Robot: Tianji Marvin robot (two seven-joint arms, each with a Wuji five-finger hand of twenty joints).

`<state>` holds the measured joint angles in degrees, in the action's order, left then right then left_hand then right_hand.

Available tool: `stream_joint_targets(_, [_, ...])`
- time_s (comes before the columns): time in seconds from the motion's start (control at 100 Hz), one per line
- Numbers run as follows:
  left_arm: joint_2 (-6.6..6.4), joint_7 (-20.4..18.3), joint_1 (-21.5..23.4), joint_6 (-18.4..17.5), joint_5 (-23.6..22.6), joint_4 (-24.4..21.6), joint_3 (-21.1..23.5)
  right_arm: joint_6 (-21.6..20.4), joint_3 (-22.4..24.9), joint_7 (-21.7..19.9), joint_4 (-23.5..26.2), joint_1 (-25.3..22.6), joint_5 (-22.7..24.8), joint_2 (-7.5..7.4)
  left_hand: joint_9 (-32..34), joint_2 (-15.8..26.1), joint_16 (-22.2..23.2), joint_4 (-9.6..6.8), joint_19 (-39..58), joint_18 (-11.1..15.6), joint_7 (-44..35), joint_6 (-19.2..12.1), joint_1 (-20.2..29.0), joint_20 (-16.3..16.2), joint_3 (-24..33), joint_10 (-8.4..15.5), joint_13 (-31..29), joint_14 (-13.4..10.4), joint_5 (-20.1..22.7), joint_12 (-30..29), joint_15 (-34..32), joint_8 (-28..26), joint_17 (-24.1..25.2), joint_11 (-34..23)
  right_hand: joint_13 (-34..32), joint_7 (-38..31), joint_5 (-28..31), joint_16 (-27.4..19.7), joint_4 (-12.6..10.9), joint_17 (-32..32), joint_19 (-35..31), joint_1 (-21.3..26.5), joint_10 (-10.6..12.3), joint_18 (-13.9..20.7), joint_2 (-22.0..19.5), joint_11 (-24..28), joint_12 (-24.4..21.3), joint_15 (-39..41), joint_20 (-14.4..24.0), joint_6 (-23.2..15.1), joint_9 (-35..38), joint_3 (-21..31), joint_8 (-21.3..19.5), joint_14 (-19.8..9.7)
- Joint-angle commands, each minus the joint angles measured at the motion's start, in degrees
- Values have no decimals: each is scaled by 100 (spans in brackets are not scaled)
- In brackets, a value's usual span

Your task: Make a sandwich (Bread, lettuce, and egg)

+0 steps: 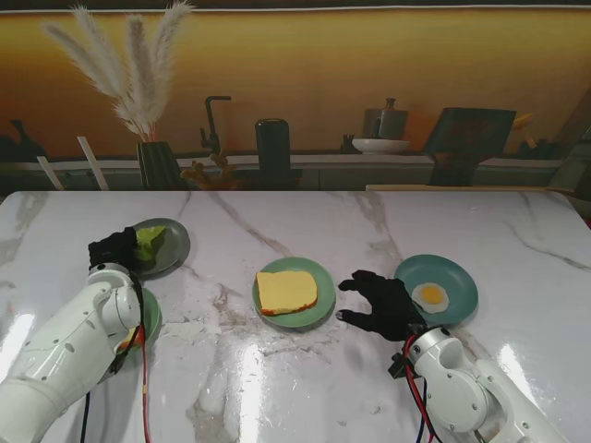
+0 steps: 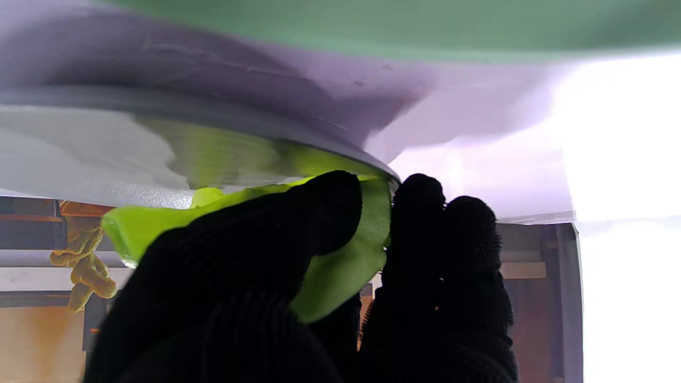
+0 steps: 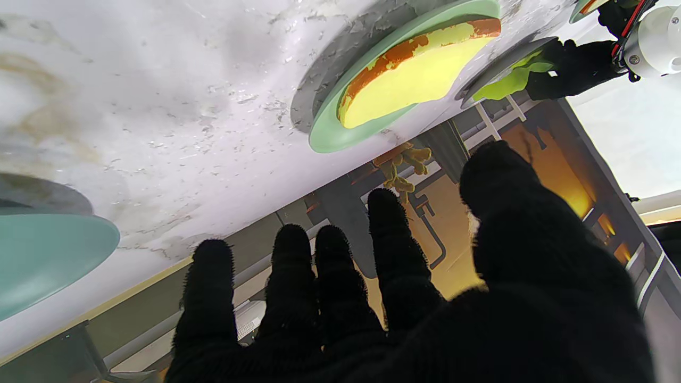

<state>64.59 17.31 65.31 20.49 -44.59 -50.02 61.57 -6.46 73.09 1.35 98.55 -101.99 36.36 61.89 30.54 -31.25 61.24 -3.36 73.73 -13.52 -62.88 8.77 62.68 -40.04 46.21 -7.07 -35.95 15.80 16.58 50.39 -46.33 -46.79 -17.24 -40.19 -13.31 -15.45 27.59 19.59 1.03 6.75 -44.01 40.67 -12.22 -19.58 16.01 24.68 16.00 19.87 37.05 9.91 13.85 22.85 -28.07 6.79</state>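
- The lettuce leaf (image 2: 340, 276) is at the near-left edge of the grey plate (image 1: 175, 247), pinched in the left hand (image 1: 115, 249). In the left wrist view the thumb sits on 1 face and the fingers (image 2: 420, 213) on the other, right at the plate's rim.
- Looks like a thin, floppy grip, so I'd guess the leaf could slide out or fold on the way over to the bread.
- Fingers are so close to the rim that lifting might tip or drag that plate.
- The bread slice (image 1: 286, 292) sits on the middle green plate (image 1: 319, 314), untouched.
- The fried egg (image 1: 430, 297) is on the teal plate (image 1: 462, 281), to the right.
- The right hand (image 1: 383, 305) hovers between those 2 plates, fingers spread, holding nothing. If it hangs there it could crowd the left arm's drop.
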Motion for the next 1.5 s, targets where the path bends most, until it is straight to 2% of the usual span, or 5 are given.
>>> stream_joint_targets(0.0, [-5, 7, 108, -6, -66, -166, 77, -4, -29, -7, 16, -17, -3, 98, 178, 237, -162, 138, 90, 207, -353, 73, 335, -105, -49, -93, 68, -91, 12, -28, -423, -76, 40, -590, 167, -60, 76, -58, -16, 108, 72, 140, 105, 93, -196, 77, -53, -12, 98, -52, -15, -138, -106, -175])
stream_joint_targets(0.28, [-42, 154, 367, -281, -283, -519, 401, 6, -49, -11, 10, -6, -31, 100, 121, 87, -493, -172, 337, 179, -424, 36, 131, -46, 438, -28, 245, -136, 22, -2, -1051, -668, 96, -935, 174, -61, 76, -59, -15, 111, 98, 230, 113, 104, -275, 93, -58, -2, 91, -40, -23, -283, -109, -186])
stream_joint_targets(0.73, [-103, 381, 1050, -958, -718, -1536, 1220, -33, -62, 16, -16, 11, -14, 101, 332, -94, -667, -577, 483, 238, -379, 3, -101, -74, 726, -10, 43, -182, 223, -100, -1227, -752, -205, -988, 181, -53, 54, -62, -32, 107, 100, 219, 113, 100, -271, 101, -64, 1, 96, -41, -23, -356, -106, -183])
stream_joint_targets(1.15, [-125, -96, 1870, -1847, -688, -2939, 1672, -90, -59, 103, -40, 25, 70, 107, 342, -174, -637, -651, 454, 163, -390, -7, -117, -85, 802, -21, 50, -142, 315, -144, -1227, -701, -166, -1037, 176, -37, 30, -65, -45, 99, 82, 145, 108, 101, -236, 97, -65, 2, 97, -48, -24, -329, -102, -178])
stream_joint_targets(1.49, [-91, -615, 2097, -2318, -131, -3649, 1365, -155, 6, 216, -39, -13, 170, 115, 356, -214, -561, -655, 432, 131, -400, -25, -125, -206, 852, -8, 56, -110, 360, -161, -1220, -684, -123, -1074, 171, -34, 25, -66, -45, 100, 77, 106, 103, 95, -218, 92, -64, 1, 90, -44, -21, -280, -102, -175])
